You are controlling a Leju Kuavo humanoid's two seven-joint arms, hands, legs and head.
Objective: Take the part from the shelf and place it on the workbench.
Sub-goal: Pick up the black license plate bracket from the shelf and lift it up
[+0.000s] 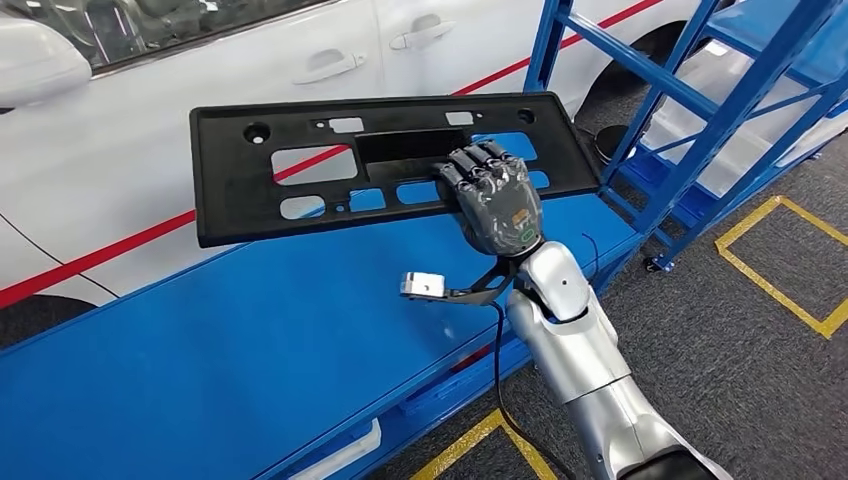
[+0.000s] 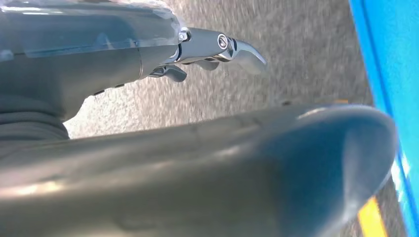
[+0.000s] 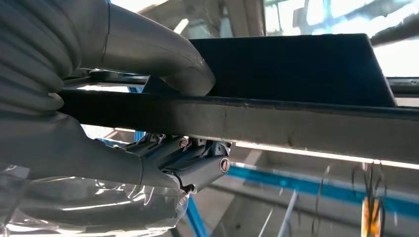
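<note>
The part is a long black plastic panel [image 1: 300, 170] with several cut-outs. My right hand [image 1: 495, 195] grips its near edge toward the right end, fingers [image 1: 480, 165] curled over the top. The panel hangs tilted above the far side of the blue workbench [image 1: 250, 340]; whether it touches the surface I cannot tell. In the right wrist view the thumb [image 3: 153, 54] lies on one face of the panel [image 3: 296, 123] and the fingers [image 3: 197, 165] on the other. My left hand [image 2: 197, 168] hangs over the grey floor, holding nothing, with its fingers [image 2: 232, 47] held out apart from the thumb.
A white car [image 1: 150, 60] with a red stripe stands right behind the workbench. The blue shelf frame [image 1: 700, 110] rises at the right. Yellow floor lines [image 1: 780, 270] mark the grey floor beside it. A cable [image 1: 497, 360] runs along my right forearm.
</note>
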